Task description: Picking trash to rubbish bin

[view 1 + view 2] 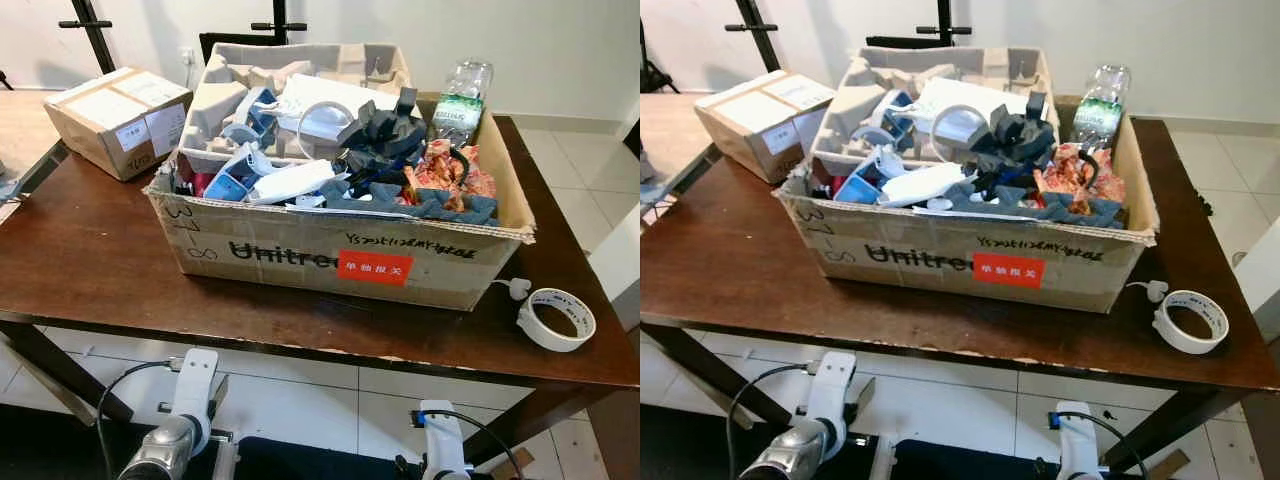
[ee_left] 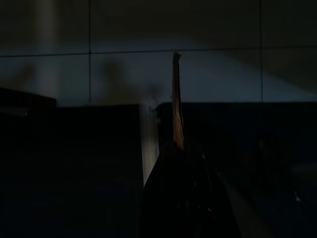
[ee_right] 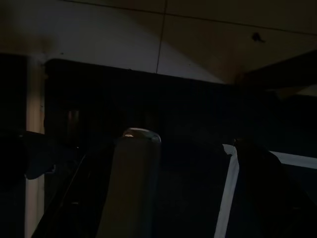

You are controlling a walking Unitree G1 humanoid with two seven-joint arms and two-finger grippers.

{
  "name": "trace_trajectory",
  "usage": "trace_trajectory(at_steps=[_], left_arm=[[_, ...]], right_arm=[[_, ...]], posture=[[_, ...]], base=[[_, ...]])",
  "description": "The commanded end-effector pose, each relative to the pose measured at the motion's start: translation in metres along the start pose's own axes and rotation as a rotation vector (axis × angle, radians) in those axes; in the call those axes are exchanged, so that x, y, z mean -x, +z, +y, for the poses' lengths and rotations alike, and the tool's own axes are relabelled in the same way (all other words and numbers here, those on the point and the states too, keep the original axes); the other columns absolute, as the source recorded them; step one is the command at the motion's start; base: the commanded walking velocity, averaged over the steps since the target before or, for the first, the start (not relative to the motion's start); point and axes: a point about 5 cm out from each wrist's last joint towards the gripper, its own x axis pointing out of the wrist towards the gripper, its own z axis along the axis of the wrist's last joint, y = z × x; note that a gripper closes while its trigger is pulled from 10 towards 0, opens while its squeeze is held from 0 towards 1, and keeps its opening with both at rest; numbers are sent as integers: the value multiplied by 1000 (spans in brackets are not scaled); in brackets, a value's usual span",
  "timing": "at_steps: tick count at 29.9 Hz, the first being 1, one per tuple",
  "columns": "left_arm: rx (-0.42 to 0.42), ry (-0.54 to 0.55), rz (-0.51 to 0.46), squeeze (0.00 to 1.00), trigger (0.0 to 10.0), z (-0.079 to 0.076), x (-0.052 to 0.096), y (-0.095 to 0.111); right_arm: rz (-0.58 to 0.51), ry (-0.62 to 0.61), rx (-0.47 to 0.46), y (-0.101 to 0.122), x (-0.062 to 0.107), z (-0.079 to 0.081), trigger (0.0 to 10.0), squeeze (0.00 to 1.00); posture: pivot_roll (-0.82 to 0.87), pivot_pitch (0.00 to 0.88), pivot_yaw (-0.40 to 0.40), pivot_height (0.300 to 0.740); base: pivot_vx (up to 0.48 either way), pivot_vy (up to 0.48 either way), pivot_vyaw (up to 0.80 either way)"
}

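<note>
Big open cardboard box (image 1: 330,258) sits on the dark wooden desk (image 1: 90,260), printed "Unitree" on its front wall with a red label (image 1: 374,267) on that same wall. Box is piled full of trash: grey moulded pulp trays (image 1: 225,105) at the back half, a white plastic piece (image 1: 295,182) near the front wall, dark blue-grey foam pieces (image 1: 440,207) toward the front right corner, a crumpled red-and-white wrapper (image 1: 440,168) just behind that foam, a blue and white item (image 1: 232,183) at the front left part. Clear plastic bottle (image 1: 462,100) with green label stands upright at the box's back right corner, touching or just beside the wall, cannot tell which. Roll of white tape (image 1: 556,319) lies flat on the desk, right of the box near its front corner, apart from it, with a small white object (image 1: 518,288) between roll and box. Smaller sealed cardboard carton (image 1: 118,121) with white labels sits left of the box, near its back left corner, apart from it. Both silver arms hang low below the desk's front edge, left arm (image 1: 180,425) under the box's left part, right arm (image 1: 442,440) under its right part. Wrist views very dark, pale floor tiles and dark shapes visible; cannot tell how either set of jaws stands.
</note>
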Motion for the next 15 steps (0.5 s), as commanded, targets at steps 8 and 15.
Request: trace_trajectory(at_steps=[8,15], left_arm=[[-118,-55,60,0,10000,-6,5,-24],[-226,-242,3,0,10000,-24,9,-28]], right_arm=[[39,-25,22,-22,9,-24,10000,0],[-54,55,45,-9,10,-28,10000,0]], posture=[[5,141,64,740],[6,150,52,740]], base=[[0,0,0],[0,0,0]])
